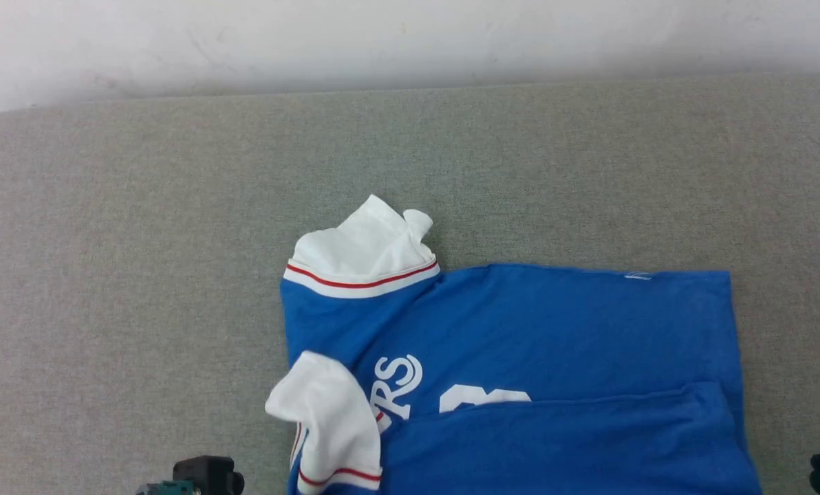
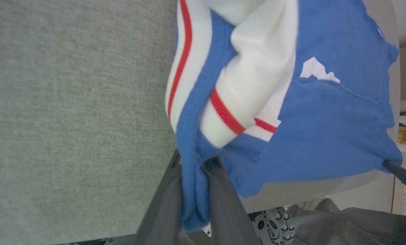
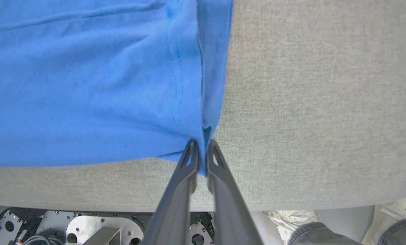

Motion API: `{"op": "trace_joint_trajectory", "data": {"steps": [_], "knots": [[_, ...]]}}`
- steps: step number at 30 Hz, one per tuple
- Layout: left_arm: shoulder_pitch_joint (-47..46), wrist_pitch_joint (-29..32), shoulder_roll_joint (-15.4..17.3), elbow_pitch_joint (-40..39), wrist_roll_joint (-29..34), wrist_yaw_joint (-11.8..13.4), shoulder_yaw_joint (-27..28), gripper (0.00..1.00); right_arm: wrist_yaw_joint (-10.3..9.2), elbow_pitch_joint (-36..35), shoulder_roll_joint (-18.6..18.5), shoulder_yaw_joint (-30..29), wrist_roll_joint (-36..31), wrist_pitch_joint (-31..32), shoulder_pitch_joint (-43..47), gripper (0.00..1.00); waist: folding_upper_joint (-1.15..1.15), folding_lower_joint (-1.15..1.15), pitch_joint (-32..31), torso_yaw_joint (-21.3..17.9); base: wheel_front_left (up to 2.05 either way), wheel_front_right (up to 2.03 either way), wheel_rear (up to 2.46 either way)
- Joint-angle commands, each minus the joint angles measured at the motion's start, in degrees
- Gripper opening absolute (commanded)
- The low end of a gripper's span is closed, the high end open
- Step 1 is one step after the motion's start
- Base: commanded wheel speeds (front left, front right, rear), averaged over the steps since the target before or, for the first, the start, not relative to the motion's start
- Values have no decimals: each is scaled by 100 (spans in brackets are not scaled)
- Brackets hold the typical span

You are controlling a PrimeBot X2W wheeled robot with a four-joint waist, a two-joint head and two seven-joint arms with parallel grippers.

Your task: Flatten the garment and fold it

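Grey cloth covers the table (image 1: 142, 240), with a white wall (image 1: 410, 34) behind. On its near edge, right of centre in the head view, lies the shirt (image 1: 554, 323): bright blue, white lettering (image 1: 396, 381) facing up, its near part doubled over the number. One white sleeve (image 1: 362, 247) with a red-striped cuff is bunched at the far left corner; the other flops over the lettering at the near left. Left gripper (image 2: 196, 158) reaches in low from the table's near edge, fingers nipped together on a blue fold below that sleeve. Right gripper (image 3: 201, 143), also low, is pinched nearly closed on the shirt's near right hem corner.
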Motion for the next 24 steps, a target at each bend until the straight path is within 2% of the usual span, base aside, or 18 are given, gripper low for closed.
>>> {"op": "trace_joint_trajectory", "data": {"steps": [1, 6, 10, 14, 18, 21, 24], "knots": [[-80, -101, -65, 59, 27, 0, 28, 100, -11, 25, 35, -57, -47, -129, -78, 100, 0, 0, -15, 2, 0, 0, 0], [-127, -235, -221, 91, -35, -40, 95, 100, -11, 51, 112, -28, -1, -352, -169, 100, 0, 0, -97, 3, 0, 0, 0], [-44, -397, -143, -48, -54, -7, 313, 100, -11, -151, 125, -110, 20, -570, -257, 100, 0, 0, -184, -12, 0, 0, 0], [-55, -602, 102, -425, 65, 102, 680, 100, -11, -481, 175, -331, -210, -1176, -546, 100, 0, 0, -200, -24, 0, 0, 0], [-444, -767, 381, -833, 405, 210, 1002, 100, -11, -633, 252, -410, -499, -1834, -889, 100, 0, 0, -92, -32, 0, 0, 0], [-1014, -801, 570, -1003, 679, 150, 1149, 100, -11, -647, 301, -302, -618, -2096, -1079, 100, 0, 0, 69, -51, 0, 0, 0], [-1803, -752, 772, -931, 1056, -23, 1139, 100, -11, -630, 335, -224, -700, -2255, -1240, 100, 0, 0, 288, -76, 0, 0, 0]]}}
